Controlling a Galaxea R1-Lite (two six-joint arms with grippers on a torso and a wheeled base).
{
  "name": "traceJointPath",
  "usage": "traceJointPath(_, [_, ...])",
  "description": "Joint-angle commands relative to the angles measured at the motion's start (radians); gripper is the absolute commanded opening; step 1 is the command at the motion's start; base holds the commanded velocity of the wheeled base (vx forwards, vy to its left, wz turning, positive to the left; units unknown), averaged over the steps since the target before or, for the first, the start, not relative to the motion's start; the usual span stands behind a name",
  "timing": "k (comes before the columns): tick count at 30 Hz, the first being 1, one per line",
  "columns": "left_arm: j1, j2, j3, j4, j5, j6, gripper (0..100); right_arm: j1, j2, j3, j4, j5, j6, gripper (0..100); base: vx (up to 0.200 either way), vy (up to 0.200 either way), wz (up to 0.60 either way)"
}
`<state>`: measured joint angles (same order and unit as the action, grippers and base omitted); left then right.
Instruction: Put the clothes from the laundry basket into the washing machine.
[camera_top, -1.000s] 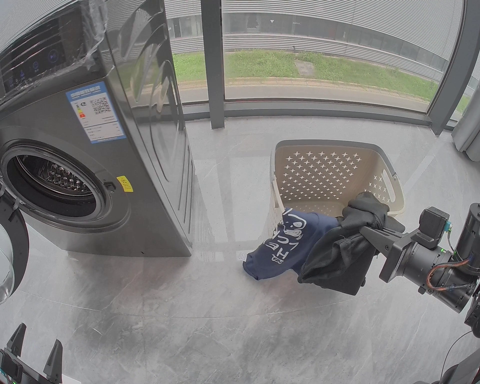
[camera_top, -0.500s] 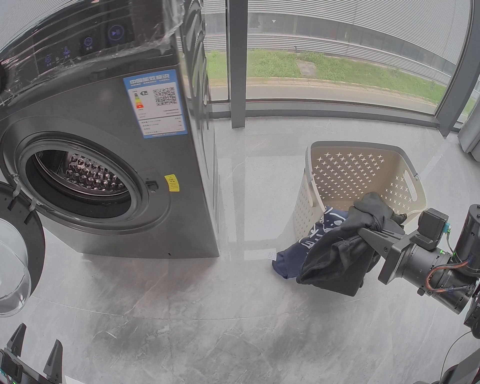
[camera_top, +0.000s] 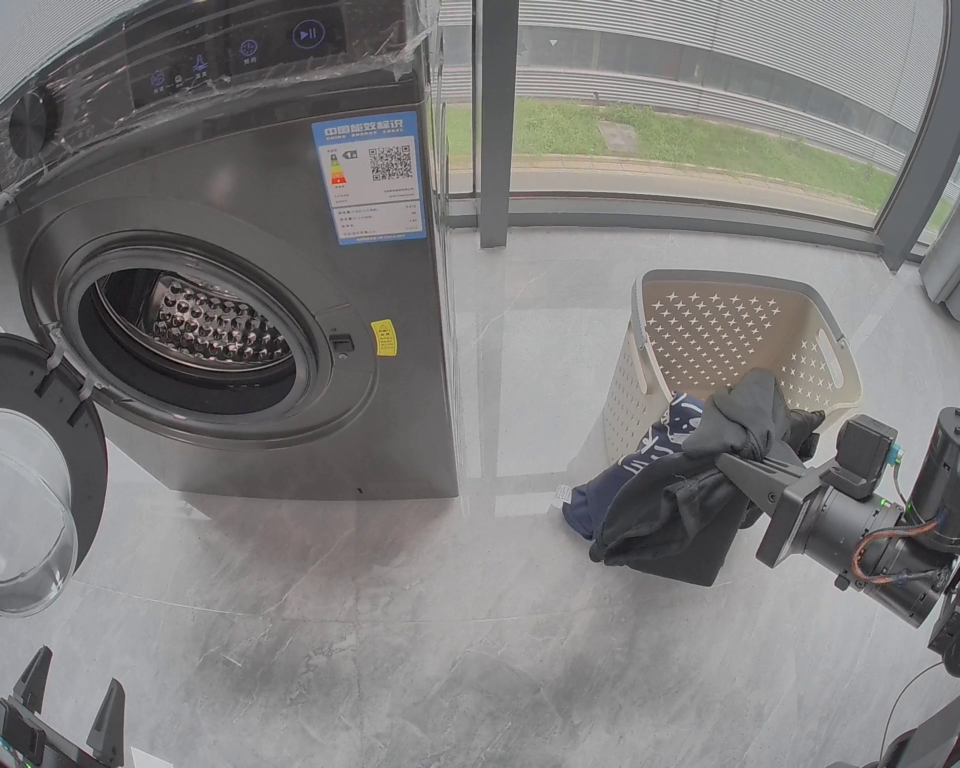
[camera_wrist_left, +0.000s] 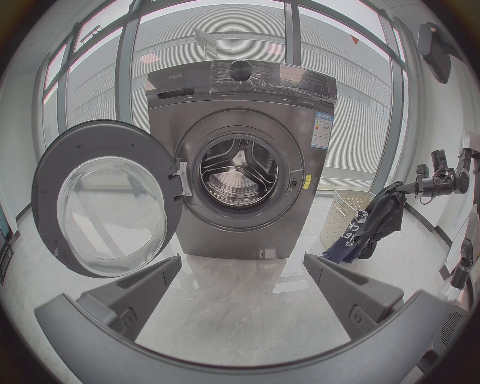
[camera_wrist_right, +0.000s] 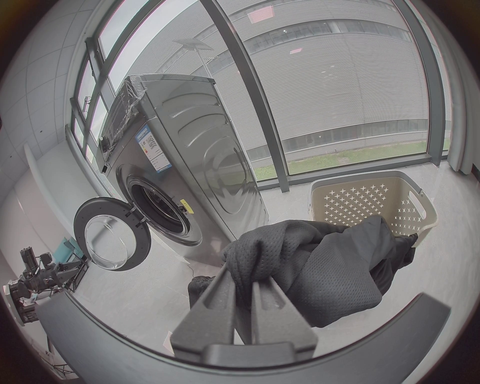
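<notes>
Washing machine (camera_top: 250, 440) is carrying an energy label (camera_top: 369, 178) with QR code, 1 o'clock of its door opening (camera_top: 200, 335); yellow sticker (camera_top: 384, 337) at 3 o'clock. Navy T-shirt (camera_top: 600, 505) is showing white lettering.

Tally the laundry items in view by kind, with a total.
Garments: 2, a black garment held in the right gripper and a navy shirt hanging out of the basket
Laundry basket: 1
Washing machine: 1
Total: 4
</notes>
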<state>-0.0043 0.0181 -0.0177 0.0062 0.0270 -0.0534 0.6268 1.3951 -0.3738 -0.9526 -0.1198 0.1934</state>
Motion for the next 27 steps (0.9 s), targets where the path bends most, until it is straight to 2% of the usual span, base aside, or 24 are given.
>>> traceJointPath(1, [0.000,-0.009,0.015,0.000,0.001,0.000,100,0.001,0.001,0.000,0.000,0.000,0.000,0,-0.200,0.000,0.00])
traceJointPath(8, [0.000,-0.009,0.015,0.000,0.001,0.000,100,0.002,0.001,0.001,0.000,0.002,0.000,0,-0.029,0.000,0.00])
traceJointPath(27, [0.000,-0.009,0.015,0.001,0.001,0.000,100,0.005,0.002,0.001,0.000,0.002,0.000,0,0.000,0.200,0.00])
